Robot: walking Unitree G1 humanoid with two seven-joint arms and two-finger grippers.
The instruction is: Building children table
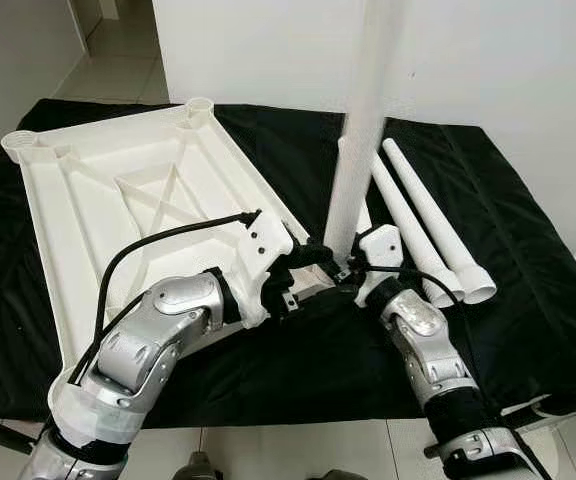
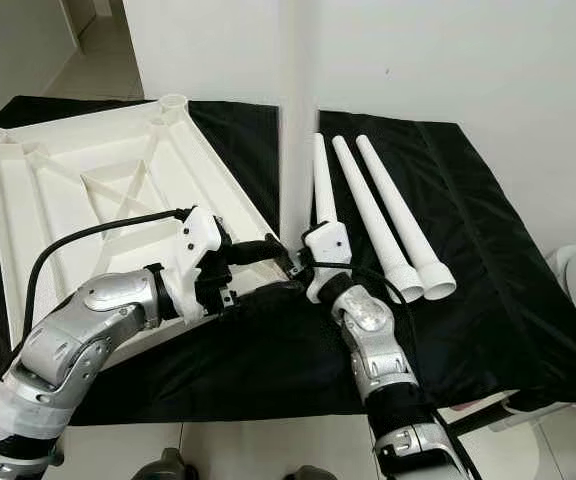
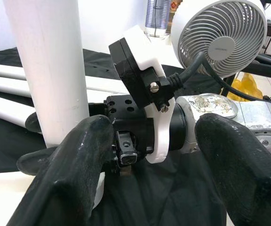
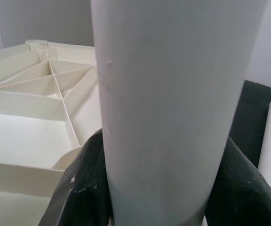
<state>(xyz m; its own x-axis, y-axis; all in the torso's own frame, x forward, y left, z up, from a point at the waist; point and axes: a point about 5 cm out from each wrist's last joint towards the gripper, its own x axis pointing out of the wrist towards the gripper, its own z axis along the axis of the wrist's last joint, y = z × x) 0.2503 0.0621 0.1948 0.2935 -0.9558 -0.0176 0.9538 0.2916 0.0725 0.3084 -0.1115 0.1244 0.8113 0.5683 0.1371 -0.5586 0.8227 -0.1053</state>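
The white table top [image 1: 118, 190] lies upside down on a black cloth [image 1: 528, 300]. At its near right corner a white leg [image 1: 358, 150] stands upright, and my right gripper [image 2: 301, 262] is shut on its base. The right wrist view has the leg [image 4: 173, 94] held between both black fingers [image 4: 79, 188]. My left gripper [image 2: 273, 270] is open just left of the leg's base, fingers [image 3: 74, 174] spread wide with nothing between them. Three more legs [image 2: 368, 210] lie side by side on the cloth to the right.
A white wall [image 1: 488, 60] rises right behind the cloth. A white fan [image 3: 220, 42] stands on the floor to the right, past the cloth's edge. Tiled floor [image 1: 298, 445] runs along the near edge, by my body.
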